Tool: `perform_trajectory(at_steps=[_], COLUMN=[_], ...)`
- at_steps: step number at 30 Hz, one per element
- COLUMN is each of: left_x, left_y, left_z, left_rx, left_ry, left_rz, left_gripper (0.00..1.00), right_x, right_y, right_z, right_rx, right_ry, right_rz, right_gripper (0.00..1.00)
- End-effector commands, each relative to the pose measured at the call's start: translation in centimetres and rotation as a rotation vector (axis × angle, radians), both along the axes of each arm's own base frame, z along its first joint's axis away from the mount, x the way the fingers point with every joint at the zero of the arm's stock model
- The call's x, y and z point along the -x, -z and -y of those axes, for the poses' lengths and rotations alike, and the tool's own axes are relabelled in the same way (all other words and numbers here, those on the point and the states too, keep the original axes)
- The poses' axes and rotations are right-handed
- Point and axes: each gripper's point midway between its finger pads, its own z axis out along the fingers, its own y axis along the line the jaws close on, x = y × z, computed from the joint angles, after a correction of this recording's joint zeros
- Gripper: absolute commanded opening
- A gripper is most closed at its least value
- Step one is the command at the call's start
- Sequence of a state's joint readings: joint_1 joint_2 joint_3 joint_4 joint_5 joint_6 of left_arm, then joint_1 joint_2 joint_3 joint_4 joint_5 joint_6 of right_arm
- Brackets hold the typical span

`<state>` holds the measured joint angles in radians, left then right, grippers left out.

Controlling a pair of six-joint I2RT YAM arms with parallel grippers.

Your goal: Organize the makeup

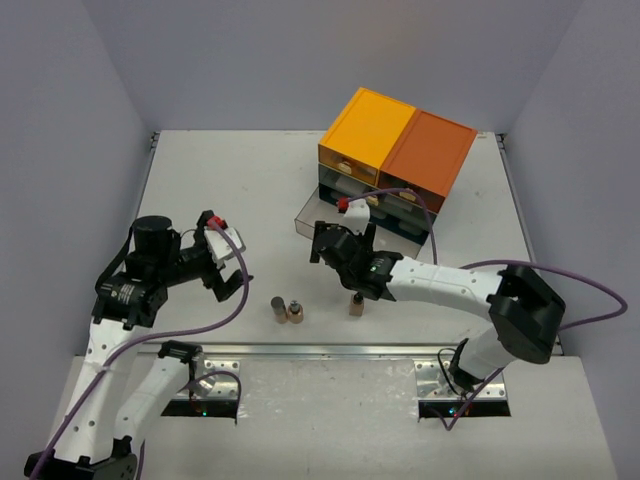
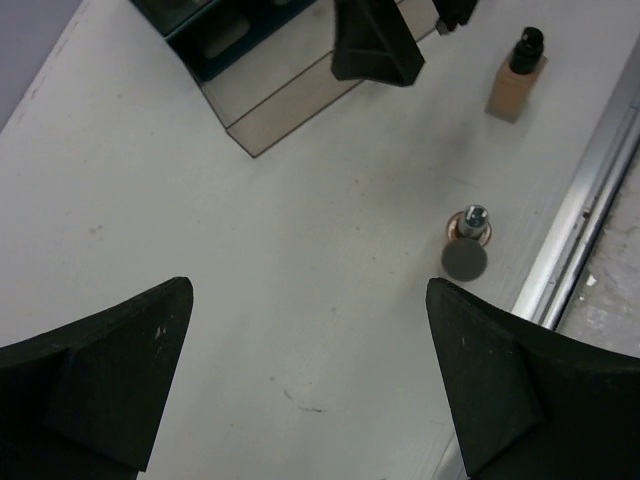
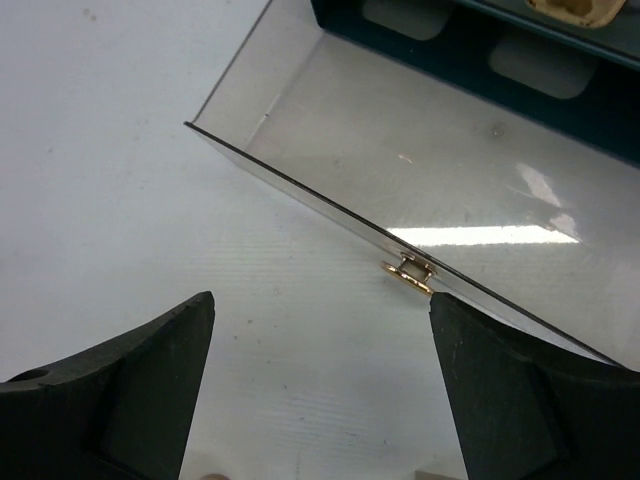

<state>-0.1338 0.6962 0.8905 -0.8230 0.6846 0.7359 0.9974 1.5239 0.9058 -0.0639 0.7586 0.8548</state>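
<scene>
The right gripper (image 3: 322,305) has its fingers spread wide with nothing between them. It hangs over bare table just in front of the clear drawer (image 3: 420,150), close to the drawer's small gold handle (image 3: 408,272).

The left gripper (image 2: 310,290) is spread just as wide and also holds nothing. Two tiny brown bottles (image 2: 465,258) stand touching on the table just ahead of its right finger. A third bottle (image 2: 516,80) stands apart, nearer the right arm.

The table (image 1: 230,190) is matte off-white (faintly scuffed), with an aluminium rail (image 1: 320,350) along its near edge. Plain pale lavender-grey walls (image 1: 300,60) enclose it on three sides.

The drawer chest (image 1: 400,150) sits at the back right, and its clear drawer stands out. Any print on the bottles is too small to read.
</scene>
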Motion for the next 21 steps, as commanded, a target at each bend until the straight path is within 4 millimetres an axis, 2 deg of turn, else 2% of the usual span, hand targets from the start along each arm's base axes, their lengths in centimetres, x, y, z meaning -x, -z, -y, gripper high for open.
perform_trajectory(at_steps=[1, 3, 6, 8, 10, 13, 18, 21], left_x=[3.1, 3.4, 3.4, 3.3, 3.7, 2.9, 1.6, 2.1], left_y=[1.4, 1.8, 3.6, 4.1, 4.7, 6.3, 8.7, 9.5], left_z=[2.2, 2.8, 3.6, 4.4, 4.8, 5.6, 5.2, 5.7], left_rx=[-0.009, -0.035, -0.128, -0.15, -0.161, -0.214, -0.317, -0.311], left_ry=[0.222, 0.253, 0.248, 0.269, 0.299, 0.292, 0.281, 0.325], left_rz=[-0.085, -0.111, -0.159, -0.138, -0.139, -0.149, -0.157, -0.177], left_gripper=[1.0, 1.0, 1.0, 1.0, 1.0, 1.0, 1.0, 1.0], right_x=[-0.2, 0.0, 0.2, 0.3, 0.4, 0.2, 0.3, 0.3], right_y=[-2.9, -2.7, -2.6, -2.5, -2.4, -2.2, -1.8, -1.4], right_z=[0.7, 1.3, 2.2, 2.5, 2.7, 3.1, 3.9, 4.6], right_rx=[-0.001, 0.014, 0.013, 0.017, 0.023, 0.042, 0.067, 0.078], right_ry=[-0.043, -0.035, -0.018, -0.014, -0.01, 0.001, 0.02, 0.035], right_rz=[0.099, 0.104, 0.108, 0.11, 0.109, 0.11, 0.11, 0.11], right_gripper=[0.89, 0.9, 0.96, 0.99, 0.99, 0.99, 0.99, 0.99])
